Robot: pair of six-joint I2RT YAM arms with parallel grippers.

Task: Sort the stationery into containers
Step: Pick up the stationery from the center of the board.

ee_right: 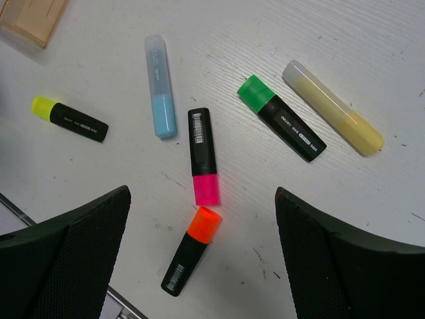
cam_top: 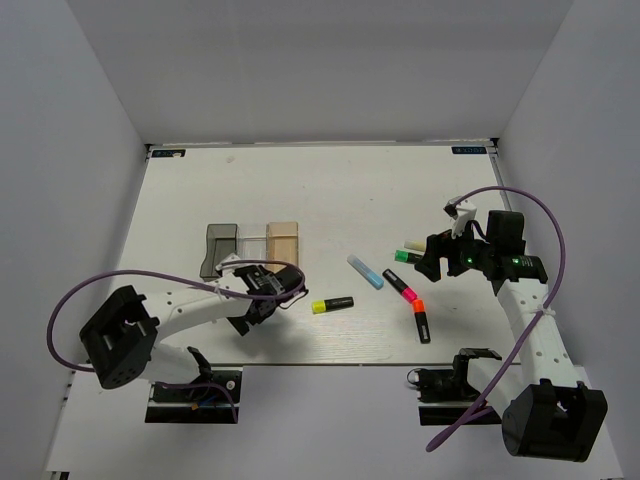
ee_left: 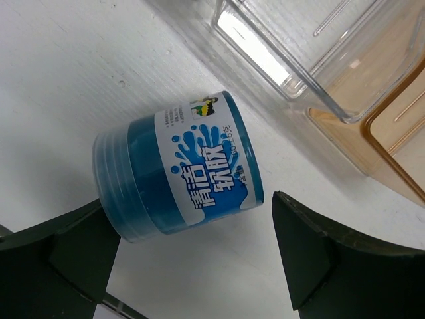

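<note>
Squaring up to the round blue plastic tub
My left gripper stands wide open, empty; I centre the tub before closing, lest it roll

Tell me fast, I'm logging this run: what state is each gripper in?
Left gripper: open, holding nothing, by the blue jar.
Right gripper: open, holding nothing, over the pink highlighter.

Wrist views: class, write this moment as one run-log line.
left hand: open over blue tub | right hand: open over pink highlighter
</note>
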